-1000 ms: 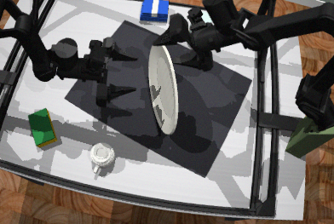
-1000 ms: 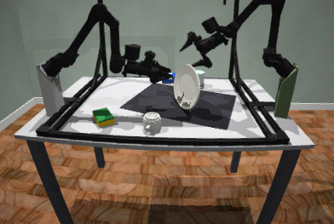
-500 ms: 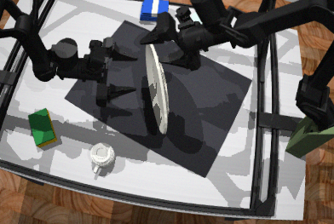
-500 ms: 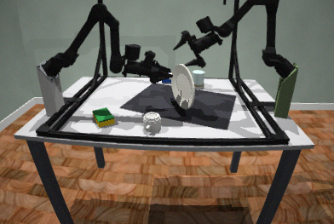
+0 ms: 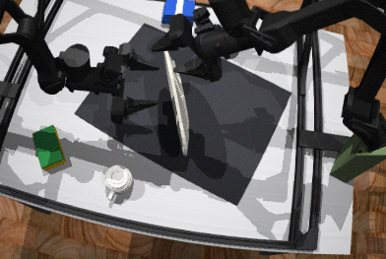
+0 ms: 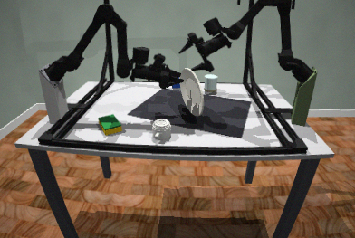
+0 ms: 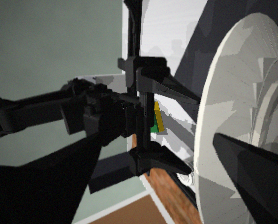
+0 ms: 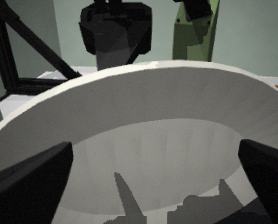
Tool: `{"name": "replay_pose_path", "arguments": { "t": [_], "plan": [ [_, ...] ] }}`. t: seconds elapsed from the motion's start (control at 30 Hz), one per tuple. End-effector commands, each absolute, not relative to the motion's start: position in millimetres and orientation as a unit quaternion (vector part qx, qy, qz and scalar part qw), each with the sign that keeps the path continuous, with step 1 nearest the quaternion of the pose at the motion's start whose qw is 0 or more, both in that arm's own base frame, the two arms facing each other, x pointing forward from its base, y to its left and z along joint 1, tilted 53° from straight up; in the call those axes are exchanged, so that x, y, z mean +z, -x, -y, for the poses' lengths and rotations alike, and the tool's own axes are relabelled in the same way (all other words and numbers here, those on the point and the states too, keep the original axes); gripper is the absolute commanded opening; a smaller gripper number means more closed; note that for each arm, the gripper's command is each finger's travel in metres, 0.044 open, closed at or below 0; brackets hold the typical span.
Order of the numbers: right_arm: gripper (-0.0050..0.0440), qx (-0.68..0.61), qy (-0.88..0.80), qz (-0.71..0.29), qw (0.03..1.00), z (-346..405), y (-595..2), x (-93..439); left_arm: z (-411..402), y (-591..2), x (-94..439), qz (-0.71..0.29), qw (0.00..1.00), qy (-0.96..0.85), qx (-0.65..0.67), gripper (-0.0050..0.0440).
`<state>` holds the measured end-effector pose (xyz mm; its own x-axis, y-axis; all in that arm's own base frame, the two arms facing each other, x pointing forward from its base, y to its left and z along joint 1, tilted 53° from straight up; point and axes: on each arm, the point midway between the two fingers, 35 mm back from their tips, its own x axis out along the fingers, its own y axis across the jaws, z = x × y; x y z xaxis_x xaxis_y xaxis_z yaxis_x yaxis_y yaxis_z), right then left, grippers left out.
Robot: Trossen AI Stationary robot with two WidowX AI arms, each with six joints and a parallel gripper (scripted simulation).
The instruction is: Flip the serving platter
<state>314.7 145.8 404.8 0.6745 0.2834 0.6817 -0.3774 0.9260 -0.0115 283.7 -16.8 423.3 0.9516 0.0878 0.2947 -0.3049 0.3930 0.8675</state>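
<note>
My right end effector (image 5: pixel 157 87) (image 6: pixel 180 80) (image 7: pixel 194 141) (image 8: pixel 157 149) is spread wide, nothing between its fingers, pointing at 3 o'clock in the top view towards the platter (image 5: pixel 177 102) (image 6: pixel 192 91) (image 7: pixel 220 100) (image 8: pixel 165 95). My left end effector (image 5: pixel 165 60) (image 6: pixel 187 61) (image 7: pixel 157 137) is spread too and pinches nothing; it sits by the platter's upper rim, near its 11 o'clock end. I can't tell whether either one touches it.

The platter stands on edge above the mat (image 5: pixel 261 107) (image 6: pixel 226 112) (image 7: pixel 210 45), close to upright, running from 11 to 5 o'clock from above. I judge its face is towards my right arm.

Out at 7 o'clock are the cup (image 5: pixel 118 178) (image 6: pixel 161 128) (image 7: pixel 185 177) and, nearer 8, the sponge (image 5: pixel 48 147) (image 6: pixel 110 123) (image 7: pixel 156 120), both well apart from it.

I take this as the middle of the turn, about where it could tip over. With neither hand gripping, a fast drop onto its face is my main worry. Next I'd want my right fingers, kept spread, to take the leaning face and give way slowly down towards 9 o'clock, then slip out before both arms back off.
</note>
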Motion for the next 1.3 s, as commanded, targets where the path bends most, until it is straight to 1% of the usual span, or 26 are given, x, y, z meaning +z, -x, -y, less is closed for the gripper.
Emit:
{"name": "replay_pose_path", "arguments": {
  "t": [0.0,0.5,0.9,1.0,1.1,1.23,1.27],
  "plan": [
    [0.0440,0.179,-0.068,0.361,0.913,-145.0,-315.0,405.4,15.5,-292.5,429.4,0.100,0.830,-0.537,0.116,0.0440],
    [0.0440,0.179,-0.068,0.361,0.913,-145.0,-315.0,405.4,10.9,-309.7,441.7,0.100,0.830,-0.537,0.116,0.0440],
    [0.0440,0.179,-0.068,0.361,0.913,-145.0,-315.0,405.4,12.4,-310.7,439.1,0.100,0.830,-0.536,0.115,0.0440],
    [0.0440,0.179,-0.068,0.361,0.913,-145.0,-315.0,405.4,27.1,-317.7,414.9,0.093,0.835,-0.532,0.106,0.0440],
    [0.0440,0.179,-0.068,0.361,0.913,-145.0,-315.0,405.4,55.1,-322.4,369.2,0.081,0.841,-0.527,0.088,0.0440],
    [0.0440,0.179,-0.068,0.361,0.913,-145.0,-315.0,405.4,79.0,-319.2,322.0,0.057,0.841,-0.534,0.063,0.0440],
    [0.0440,0.179,-0.068,0.361,0.913,-145.0,-315.0,405.4,79.0,-319.2,322.0,0.057,0.841,-0.534,0.063,0.0440]
  ]
}}
